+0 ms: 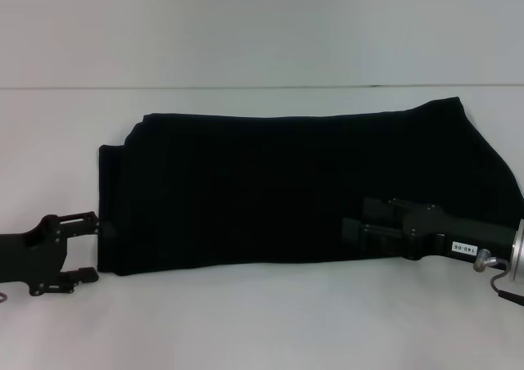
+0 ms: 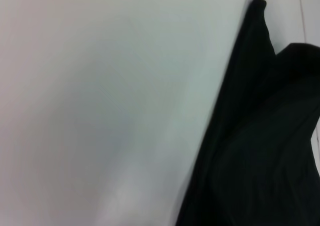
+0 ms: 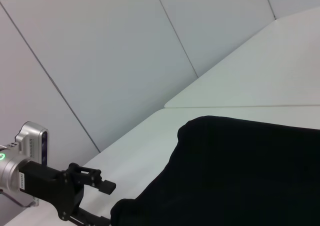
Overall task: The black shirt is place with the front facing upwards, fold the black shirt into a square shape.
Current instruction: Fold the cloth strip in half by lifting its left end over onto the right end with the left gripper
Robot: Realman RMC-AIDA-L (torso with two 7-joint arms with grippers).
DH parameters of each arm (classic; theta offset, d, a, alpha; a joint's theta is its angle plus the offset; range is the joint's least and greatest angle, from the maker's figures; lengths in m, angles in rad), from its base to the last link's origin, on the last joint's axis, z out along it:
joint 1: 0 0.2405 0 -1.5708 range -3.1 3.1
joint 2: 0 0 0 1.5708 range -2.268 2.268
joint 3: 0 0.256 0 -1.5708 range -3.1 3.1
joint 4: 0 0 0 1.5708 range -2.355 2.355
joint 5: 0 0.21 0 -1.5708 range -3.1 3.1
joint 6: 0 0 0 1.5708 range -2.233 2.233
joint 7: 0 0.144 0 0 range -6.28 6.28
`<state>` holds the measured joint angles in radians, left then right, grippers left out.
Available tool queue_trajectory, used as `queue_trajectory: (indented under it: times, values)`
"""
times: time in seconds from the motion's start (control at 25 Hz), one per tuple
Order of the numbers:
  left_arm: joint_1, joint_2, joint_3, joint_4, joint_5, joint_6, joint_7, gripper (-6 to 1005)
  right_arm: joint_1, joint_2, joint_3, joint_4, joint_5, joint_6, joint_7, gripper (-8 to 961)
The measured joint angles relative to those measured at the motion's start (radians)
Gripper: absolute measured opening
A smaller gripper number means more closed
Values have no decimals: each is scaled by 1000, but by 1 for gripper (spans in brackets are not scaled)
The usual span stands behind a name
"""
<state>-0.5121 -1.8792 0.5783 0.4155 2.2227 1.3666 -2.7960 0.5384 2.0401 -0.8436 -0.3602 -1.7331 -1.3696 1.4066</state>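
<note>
The black shirt (image 1: 286,182) lies on the white worktop (image 1: 262,321) as a long band, sides apparently folded in; folding it crosswise into a square remains. The left gripper (image 1: 88,247), jaws open and empty, sits at its left end. The right gripper (image 1: 354,229) rests over its right part; its jaws are open.

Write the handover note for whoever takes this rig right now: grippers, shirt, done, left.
Left gripper: open, at the black shirt's left edge, low over the white table, holding nothing.
Right gripper: over the shirt's right front part; fingers open.
Shirt: folded lengthwise into a long band across the table, no lettering showing.
Done: side folds, apparently.
Left: fold the band across to make a square.
</note>
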Motion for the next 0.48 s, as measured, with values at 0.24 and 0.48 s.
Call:
queue_trajectory:
  times: [0.24,0.48]
  values:
    - [1,-2,0,-3,-4,-15,-5,792,0,0,0,0,0,0,0,837]
    - [1,-6,0,-3,-4,-22,-5,779,0,2,0,0,-2,0,0,837]
